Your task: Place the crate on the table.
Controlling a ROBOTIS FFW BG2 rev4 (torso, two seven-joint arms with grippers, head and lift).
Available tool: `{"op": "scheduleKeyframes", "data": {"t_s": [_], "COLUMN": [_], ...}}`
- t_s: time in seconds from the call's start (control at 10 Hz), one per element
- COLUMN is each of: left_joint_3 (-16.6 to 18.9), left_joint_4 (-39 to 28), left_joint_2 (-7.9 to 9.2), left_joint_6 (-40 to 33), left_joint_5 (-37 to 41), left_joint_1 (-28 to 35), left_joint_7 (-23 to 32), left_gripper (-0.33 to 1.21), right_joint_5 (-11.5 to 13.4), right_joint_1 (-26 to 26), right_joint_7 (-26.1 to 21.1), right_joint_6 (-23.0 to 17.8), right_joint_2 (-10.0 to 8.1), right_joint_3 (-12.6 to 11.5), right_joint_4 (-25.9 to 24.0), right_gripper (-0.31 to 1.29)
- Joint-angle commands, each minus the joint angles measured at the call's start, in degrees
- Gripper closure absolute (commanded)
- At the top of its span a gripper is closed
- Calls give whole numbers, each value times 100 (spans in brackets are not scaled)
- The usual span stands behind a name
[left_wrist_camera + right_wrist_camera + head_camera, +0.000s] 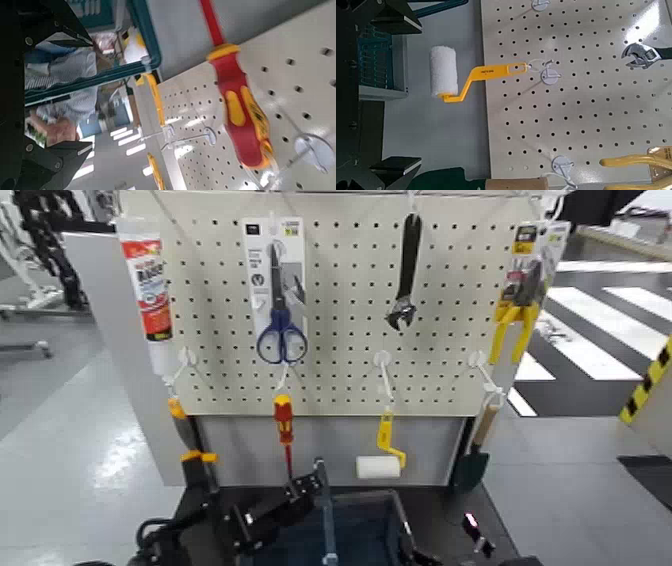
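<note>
Standing low in front of the pegboard [340,300], the robot has both arms down at the bottom of the head view with the crate [335,530] between them; the left hand [262,525] is over the crate's left part and the right hand [478,542] is near its right side; whether either hand is closed on the rim I cannot tell, since the fingers are hidden low in the picture; a thin upright bar [326,515] crosses the crate's middle, just beside the left hand.

Beyond the hands the desk [440,500] runs dark along the foot of a grey back panel [440,452]; the crate's far edge lies close to it, but whether it rests on the desk I cannot tell.

Above the left hand hangs a red and yellow screwdriver [285,430], and higher up a pair of blue-handled scissors [281,300]; a tube [150,290] with a red label stands further left; above the right hand a yellow-handled paint roller [380,462] hangs from a hook, with a black wrench [405,275] higher still and yellow-handled pliers [520,310] off to the right.

From the left wrist the screwdriver [238,103] shows close against the pegboard [301,87]; from the right wrist the roller [444,73] lies just beyond the crate [376,63].
</note>
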Motion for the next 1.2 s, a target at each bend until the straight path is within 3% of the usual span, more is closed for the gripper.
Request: {"op": "scheduleKeyframes", "data": {"t_s": [0.1, 0.3, 0.7, 0.9, 1.2], "left_joint_3": [442, 591, 433, 451, 433], "left_joint_4": [-852, -1239, -1538, -1590, -1538], "left_joint_2": [-39, -100, -250, -443, -610], "left_joint_6": [-429, -974, -2389, -3039, -3778], "left_joint_5": [-1210, -1983, -3627, -4470, -5218], "left_joint_1": [390, 706, 1076, 1339, 1638], "left_joint_7": [233, 338, 391, 523, 707], "left_gripper": [36, 36, 35, 32, 10], "right_joint_5": [0, -9, -9, -18, -26], "right_joint_1": [12, 12, 21, 21, 21], "right_joint_7": [0, 0, 9, 9, 18], "right_joint_6": [-1, 8, -1, -1, -27], "right_joint_2": [-6, -6, -6, -6, -6], "right_joint_3": [-10, -10, -19, -28, -37], "right_joint_4": [-15, -24, -33, -33, -33], "right_gripper": [14, 14, 14, 14, 14]}}
